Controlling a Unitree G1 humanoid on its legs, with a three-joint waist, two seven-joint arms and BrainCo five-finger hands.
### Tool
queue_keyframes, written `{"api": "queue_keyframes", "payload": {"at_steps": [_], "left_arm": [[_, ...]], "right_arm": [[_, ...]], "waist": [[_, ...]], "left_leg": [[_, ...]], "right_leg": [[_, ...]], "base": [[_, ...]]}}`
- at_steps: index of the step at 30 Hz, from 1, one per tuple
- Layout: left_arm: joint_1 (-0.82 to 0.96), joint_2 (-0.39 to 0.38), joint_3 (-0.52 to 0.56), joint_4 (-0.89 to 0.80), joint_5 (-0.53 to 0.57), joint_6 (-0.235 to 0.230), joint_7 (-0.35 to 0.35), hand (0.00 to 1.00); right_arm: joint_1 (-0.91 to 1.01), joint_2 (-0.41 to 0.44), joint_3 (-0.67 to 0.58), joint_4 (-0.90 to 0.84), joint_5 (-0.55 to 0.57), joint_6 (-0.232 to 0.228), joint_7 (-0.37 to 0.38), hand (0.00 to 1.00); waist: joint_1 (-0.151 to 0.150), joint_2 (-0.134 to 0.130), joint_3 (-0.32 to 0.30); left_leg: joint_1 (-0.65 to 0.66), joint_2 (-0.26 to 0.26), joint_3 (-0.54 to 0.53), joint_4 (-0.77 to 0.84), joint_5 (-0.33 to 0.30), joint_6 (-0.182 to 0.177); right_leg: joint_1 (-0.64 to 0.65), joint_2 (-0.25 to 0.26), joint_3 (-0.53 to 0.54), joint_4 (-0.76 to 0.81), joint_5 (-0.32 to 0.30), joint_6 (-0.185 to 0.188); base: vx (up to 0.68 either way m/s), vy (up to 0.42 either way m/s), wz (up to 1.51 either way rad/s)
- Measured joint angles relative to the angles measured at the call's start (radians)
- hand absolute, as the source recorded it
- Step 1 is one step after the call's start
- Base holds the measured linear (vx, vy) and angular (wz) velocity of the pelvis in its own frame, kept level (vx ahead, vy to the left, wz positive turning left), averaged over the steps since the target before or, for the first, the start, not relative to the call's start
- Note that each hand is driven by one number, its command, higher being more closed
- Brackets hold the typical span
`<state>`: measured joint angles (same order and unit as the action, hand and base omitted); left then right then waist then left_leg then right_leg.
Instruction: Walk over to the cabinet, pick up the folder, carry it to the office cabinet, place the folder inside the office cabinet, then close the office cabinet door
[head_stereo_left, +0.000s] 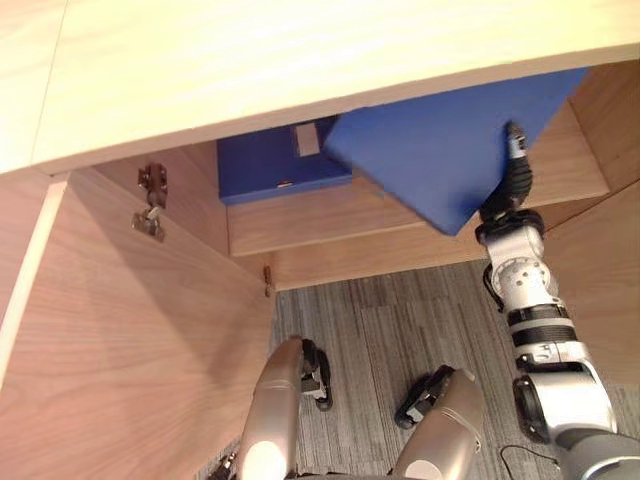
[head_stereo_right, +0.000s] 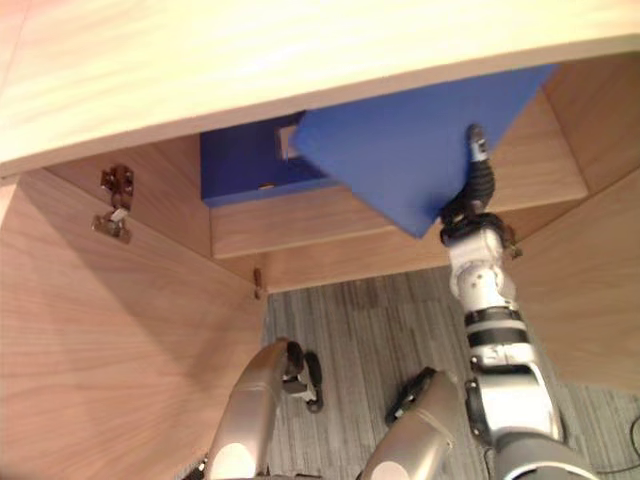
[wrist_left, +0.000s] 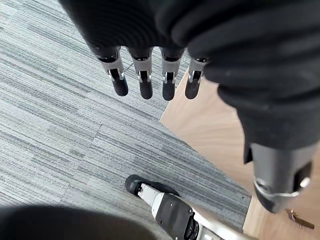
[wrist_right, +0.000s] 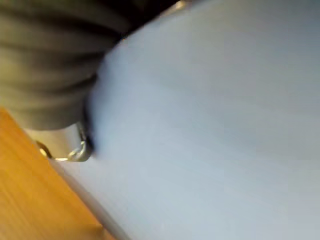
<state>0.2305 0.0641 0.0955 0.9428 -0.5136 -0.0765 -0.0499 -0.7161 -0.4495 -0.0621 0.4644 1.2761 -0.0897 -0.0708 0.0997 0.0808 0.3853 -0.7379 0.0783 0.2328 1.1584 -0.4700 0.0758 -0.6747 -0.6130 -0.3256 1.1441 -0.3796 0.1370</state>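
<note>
A blue folder (head_stereo_left: 440, 150) hangs tilted in the mouth of the open wooden cabinet, over its shelf (head_stereo_left: 330, 215) and partly under the cabinet's top (head_stereo_left: 300, 60). My right hand (head_stereo_left: 512, 185) grips the folder's near right corner, thumb on its upper face, the other fingers hidden beneath. In the right wrist view the folder's pale face (wrist_right: 210, 125) lies right against the hand. My left hand (wrist_left: 145, 75) hangs low over the grey carpet (wrist_left: 50, 125), fingers straight, holding nothing.
A second blue folder or box (head_stereo_left: 265, 165) stands at the back left of the shelf. The cabinet door (head_stereo_left: 130, 350) is swung open on my left, its hinge (head_stereo_left: 150, 200) showing. The cabinet's right wall (head_stereo_left: 600, 280) is close to my right arm.
</note>
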Motion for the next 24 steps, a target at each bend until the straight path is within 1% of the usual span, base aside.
{"api": "queue_keyframes", "payload": {"at_steps": [1,2,4,5,6,7,8,10,11,12,14,15,16,17,19,22,23,24], "left_arm": [[-0.004,0.0,0.002,-0.009,-0.006,0.0,0.006,0.0],[-0.012,0.0,0.004,-0.023,-0.011,-0.001,0.014,0.0],[-0.031,0.001,0.005,-0.057,-0.028,-0.002,0.03,0.0],[-0.033,0.0,0.005,-0.065,-0.033,-0.002,0.034,0.0],[-0.035,0.0,0.005,-0.083,-0.035,-0.002,0.042,0.0],[-0.039,0.0,0.006,-0.088,-0.037,-0.002,0.045,0.0],[-0.041,0.0,0.006,-0.088,-0.038,-0.002,0.048,0.0],[-0.056,-0.001,0.01,-0.088,-0.051,0.0,0.067,0.0],[-0.062,0.0,0.011,-0.088,-0.056,0.001,0.071,0.0],[-0.076,-0.002,0.012,-0.089,-0.085,0.002,0.08,0.0],[-0.113,-0.019,0.029,-0.09,-0.144,0.005,0.1,0.0],[-0.125,-0.024,0.033,-0.09,-0.16,0.006,0.104,0.0],[-0.15,-0.039,0.043,-0.091,-0.177,0.008,0.11,0.0],[-0.155,-0.04,0.046,-0.093,-0.185,0.009,0.11,0.0],[-0.157,-0.041,0.047,-0.092,-0.186,0.01,0.115,0.0],[-0.173,-0.039,0.048,-0.09,-0.203,0.02,0.143,0.0],[-0.177,-0.038,0.048,-0.09,-0.206,0.021,0.144,0.0],[-0.186,-0.037,0.048,-0.09,-0.207,0.025,0.15,0.0]], "right_arm": [[-0.011,0.011,-0.015,0.0,0.035,-0.016,-0.01,1.0],[-0.03,0.034,-0.048,0.0,0.087,-0.044,-0.018,1.0],[-0.086,0.079,-0.14,0.0,0.212,-0.135,-0.038,1.0],[-0.101,0.083,-0.161,0.001,0.24,-0.161,-0.048,1.0],[-0.136,0.081,-0.201,0.005,0.258,-0.207,-0.066,1.0],[-0.175,0.077,-0.235,0.015,0.264,-0.236,-0.089,1.0],[-0.195,0.075,-0.248,0.029,0.266,-0.248,-0.099,1.0],[-0.275,0.072,-0.309,0.079,0.277,-0.287,-0.137,1.0],[-0.297,0.067,-0.314,0.092,0.281,-0.295,-0.146,1.0],[-0.342,0.053,-0.326,0.118,0.283,-0.307,-0.165,1.0],[-0.419,0.019,-0.334,0.144,0.307,-0.311,-0.204,1.0],[-0.44,0.009,-0.335,0.154,0.315,-0.311,-0.213,1.0],[-0.485,-0.006,-0.339,0.173,0.316,-0.311,-0.233,1.0],[-0.518,-0.014,-0.338,0.184,0.318,-0.314,-0.248,1.0],[-0.545,-0.022,-0.333,0.184,0.319,-0.316,-0.254,1.0],[-0.589,-0.034,-0.325,0.186,0.351,-0.346,-0.276,1.0],[-0.593,-0.041,-0.323,0.187,0.354,-0.348,-0.285,1.0],[-0.595,-0.064,-0.3,0.197,0.354,-0.354,-0.295,1.0]], "waist": [[0.002,0.001,0.005],[0.003,0.003,0.014],[0.015,0.006,0.031],[0.017,0.006,0.031],[0.021,0.006,0.031],[0.022,0.007,0.032],[0.022,0.008,0.033],[0.027,0.009,0.036],[0.027,0.009,0.038],[0.028,0.01,0.044],[0.028,0.012,0.049],[0.028,0.012,0.05],[0.029,0.015,0.064],[0.03,0.014,0.067],[0.033,0.013,0.069],[0.036,0.012,0.071],[0.037,0.013,0.074],[0.04,0.013,0.079]], "left_leg": [[-0.006,-0.003,-0.002,0.001,0.003,0.001],[-0.016,-0.008,-0.005,0.002,0.007,0.002],[-0.038,-0.014,-0.014,0.008,0.014,0.003],[-0.048,-0.015,-0.018,0.012,0.015,0.001],[-0.066,-0.018,-0.022,0.017,0.017,0.003],[-0.086,-0.023,-0.023,0.019,0.021,0.006],[-0.095,-0.025,-0.023,0.022,0.022,0.007],[-0.129,-0.026,-0.027,0.035,0.025,0.009],[-0.137,-0.026,-0.029,0.039,0.025,0.009],[-0.157,-0.025,-0.033,0.05,0.026,0.009],[-0.215,-0.025,-0.044,0.078,0.029,0.01],[-0.233,-0.025,-0.048,0.087,0.03,0.01],[-0.251,-0.025,-0.052,0.104,0.03,0.01],[-0.275,-0.023,-0.054,0.119,0.03,0.01],[-0.299,-0.023,-0.054,0.127,0.034,0.005],[-0.343,-0.019,-0.062,0.137,0.046,-0.001],[-0.345,-0.019,-0.063,0.138,0.047,0.0],[-0.348,-0.017,-0.064,0.139,0.049,-0.002]], "right_leg": [[-0.004,-0.004,-0.001,0.002,0.0,0.0],[-0.006,-0.011,-0.008,0.005,0.0,0.0],[-0.01,-0.02,-0.023,0.01,0.0,0.0],[-0.013,-0.021,-0.026,0.012,0.0,0.0],[-0.027,-0.023,-0.027,0.016,0.0,0.0],[-0.044,-0.03,-0.027,0.021,0.0,0.0],[-0.052,-0.034,-0.027,0.024,0.0,0.0],[-0.083,-0.037,-0.026,0.039,-0.001,-0.001],[-0.091,-0.038,-0.026,0.043,-0.001,-0.002],[-0.108,-0.039,-0.025,0.056,-0.004,-0.005],[-0.16,-0.044,-0.02,0.088,-0.013,-0.013],[-0.175,-0.045,-0.019,0.099,-0.016,-0.014],[-0.191,-0.048,-0.015,0.118,-0.021,-0.019],[-0.216,-0.051,-0.008,0.138,-0.03,-0.024],[-0.246,-0.052,0.002,0.152,-0.033,-0.026],[-0.288,-0.051,0.003,0.173,-0.041,-0.041],[-0.291,-0.051,0.003,0.177,-0.043,-0.044],[-0.295,-0.051,0.004,0.181,-0.045,-0.048]], "base": [[0.01,-0.011,0.19],[0.01,-0.016,0.23],[0.01,-0.017,0.25],[0.01,-0.007,0.17],[0.01,0.001,0.14],[0.01,0.003,0.14],[0.01,0.004,0.1],[0.01,-0.003,0.06],[0.0,-0.018,0.06],[0.0,-0.023,0.07],[-0.01,-0.03,0.11],[-0.02,-0.035,0.13],[-0.03,-0.046,0.09],[-0.03,-0.048,0.08],[-0.02,-0.043,0.03],[-0.02,-0.061,0.04],[-0.01,-0.057,0.04],[-0.01,-0.043,0.01]]}}
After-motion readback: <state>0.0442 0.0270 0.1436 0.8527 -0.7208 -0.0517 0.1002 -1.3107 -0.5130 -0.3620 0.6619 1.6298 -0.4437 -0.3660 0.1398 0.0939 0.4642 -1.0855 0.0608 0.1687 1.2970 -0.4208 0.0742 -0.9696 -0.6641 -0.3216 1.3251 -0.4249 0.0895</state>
